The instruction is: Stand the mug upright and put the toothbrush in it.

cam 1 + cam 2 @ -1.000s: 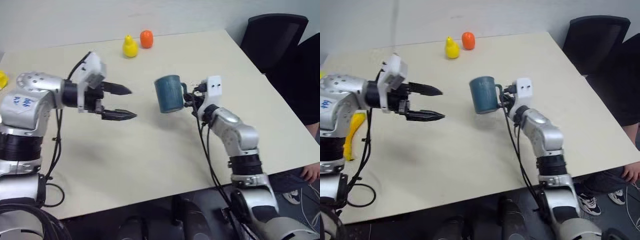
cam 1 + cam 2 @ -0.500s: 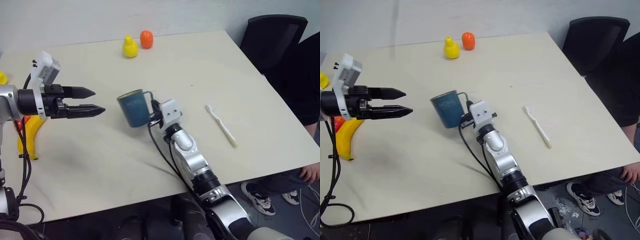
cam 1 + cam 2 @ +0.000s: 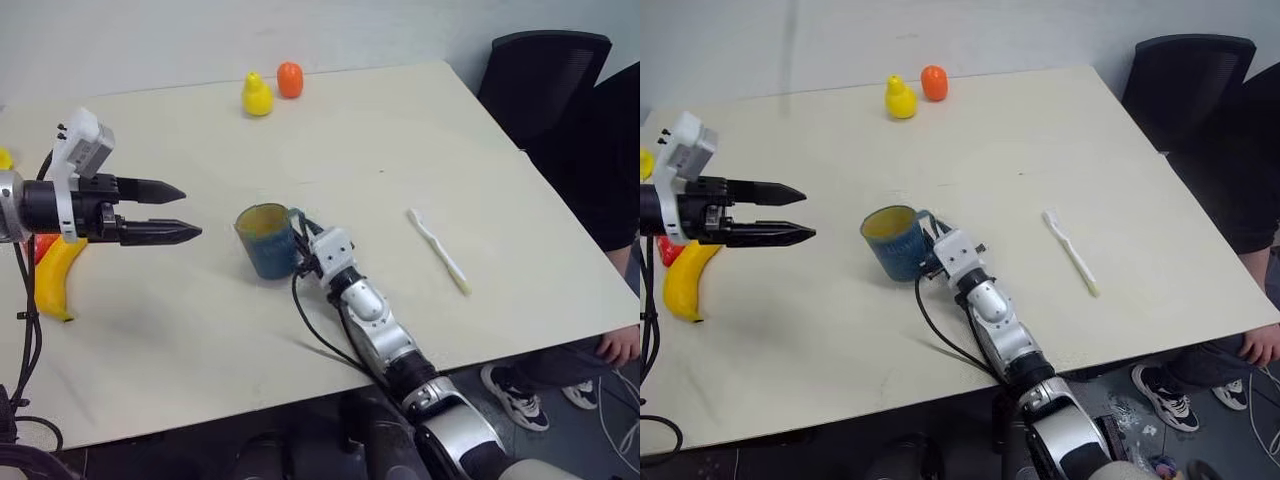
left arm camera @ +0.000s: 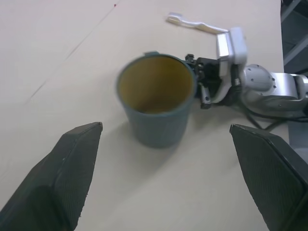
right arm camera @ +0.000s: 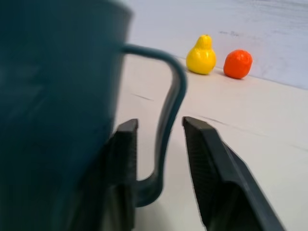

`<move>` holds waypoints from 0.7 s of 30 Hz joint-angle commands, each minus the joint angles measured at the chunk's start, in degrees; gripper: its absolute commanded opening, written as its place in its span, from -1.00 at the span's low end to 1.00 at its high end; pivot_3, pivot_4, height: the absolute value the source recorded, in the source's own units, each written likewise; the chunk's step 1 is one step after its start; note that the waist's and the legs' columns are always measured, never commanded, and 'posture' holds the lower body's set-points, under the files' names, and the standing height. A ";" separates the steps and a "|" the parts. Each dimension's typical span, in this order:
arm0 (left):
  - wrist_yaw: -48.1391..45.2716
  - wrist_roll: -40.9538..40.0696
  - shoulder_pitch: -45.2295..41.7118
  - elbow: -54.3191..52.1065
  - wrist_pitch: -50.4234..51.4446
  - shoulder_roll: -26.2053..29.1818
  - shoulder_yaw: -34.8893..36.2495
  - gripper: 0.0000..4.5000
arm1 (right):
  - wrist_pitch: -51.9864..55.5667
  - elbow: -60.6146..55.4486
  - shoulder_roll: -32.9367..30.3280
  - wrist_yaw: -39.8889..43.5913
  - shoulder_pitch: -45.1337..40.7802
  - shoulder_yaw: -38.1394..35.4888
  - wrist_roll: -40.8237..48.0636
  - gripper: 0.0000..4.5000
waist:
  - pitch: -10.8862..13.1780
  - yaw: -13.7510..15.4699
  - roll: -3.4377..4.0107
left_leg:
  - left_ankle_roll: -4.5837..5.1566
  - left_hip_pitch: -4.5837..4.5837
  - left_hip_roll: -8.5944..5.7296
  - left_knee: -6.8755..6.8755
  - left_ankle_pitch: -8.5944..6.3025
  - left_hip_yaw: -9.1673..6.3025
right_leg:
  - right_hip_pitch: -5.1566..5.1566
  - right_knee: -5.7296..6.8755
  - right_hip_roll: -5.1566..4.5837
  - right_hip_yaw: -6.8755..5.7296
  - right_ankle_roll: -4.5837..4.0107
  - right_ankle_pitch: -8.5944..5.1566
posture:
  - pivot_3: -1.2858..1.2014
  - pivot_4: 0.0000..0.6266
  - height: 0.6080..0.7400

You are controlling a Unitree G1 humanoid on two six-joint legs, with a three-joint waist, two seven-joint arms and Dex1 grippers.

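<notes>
The mug (image 3: pixel 266 240) stands up on the desk (image 3: pixel 400 130). The right gripper's (image 5: pixel 159 144) fingers sit loosely around its handle. The left gripper's (image 3: pixel 190 211) fingers are wide open, holding nothing.

Head stereo pair high over the table (image 3: pixel 420 120) (wrist cameras close, both facing the mug (image 4: pixel 156 106)).

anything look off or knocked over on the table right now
Nothing stands out. The mug stands upright on the table, mouth up, with the right claw open astride its handle. The toothbrush lies flat to the mug's right, not yet in it. The left claw hangs open, clear of everything.
</notes>
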 commanded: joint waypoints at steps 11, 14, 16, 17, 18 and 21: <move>0.82 2.37 -5.84 3.56 -6.83 -6.75 -3.60 1.00 | 25.81 -32.34 -10.62 10.63 13.04 -2.67 5.66 0.82 | -0.01 0.45 -0.03 | -0.04 -0.01 0.00 0.06 0.03 0.02 | -0.01 0.09 0.03 0.02 0.01 0.00 | 0.03 -0.52 1.00; 0.17 1.02 -6.11 2.62 -5.88 -7.29 -3.57 1.00 | 40.14 -48.39 -15.23 10.29 18.07 -8.28 8.69 0.82 | 0.00 1.03 -0.01 | -0.04 -0.03 -0.01 0.06 0.03 0.02 | -0.03 0.08 0.03 0.02 0.01 0.00 | 0.03 -0.52 1.00; 0.48 0.15 -5.26 1.16 -5.15 -7.80 -3.14 1.00 | 55.26 -60.00 -16.59 7.63 19.46 -15.43 12.98 0.82 | -0.01 1.49 -0.02 | -0.04 -0.04 -0.02 0.07 0.03 0.05 | -0.04 0.08 0.02 0.03 0.02 0.01 | 0.03 -0.52 1.00; 0.52 -0.06 -4.60 0.26 -5.16 -7.98 -3.05 1.00 | 62.00 -64.43 -16.90 6.36 19.66 -19.08 15.13 0.82 | -0.01 1.65 -0.02 | -0.03 -0.03 -0.01 0.09 0.03 0.05 | -0.03 0.10 0.03 0.04 0.02 0.01 | 0.03 -0.52 1.00; 0.22 -0.38 -3.73 -1.16 -5.21 -8.00 -3.09 1.00 | 69.51 -68.82 -18.26 5.96 19.80 -23.62 17.05 0.82 | -0.01 1.78 -0.02 | -0.03 -0.06 -0.01 0.12 0.03 0.05 | -0.03 0.11 0.03 0.04 0.03 0.02 | 0.03 -0.52 1.00; -1.35 -2.75 -2.26 -5.69 -4.10 -7.77 -2.96 1.00 | 87.56 -75.63 -24.56 8.36 19.61 -33.29 21.60 0.82 | -0.03 1.95 -0.05 | -0.03 -0.07 0.01 0.11 0.02 0.02 | 0.08 0.12 0.05 0.10 0.01 0.01 | 0.03 -0.52 1.00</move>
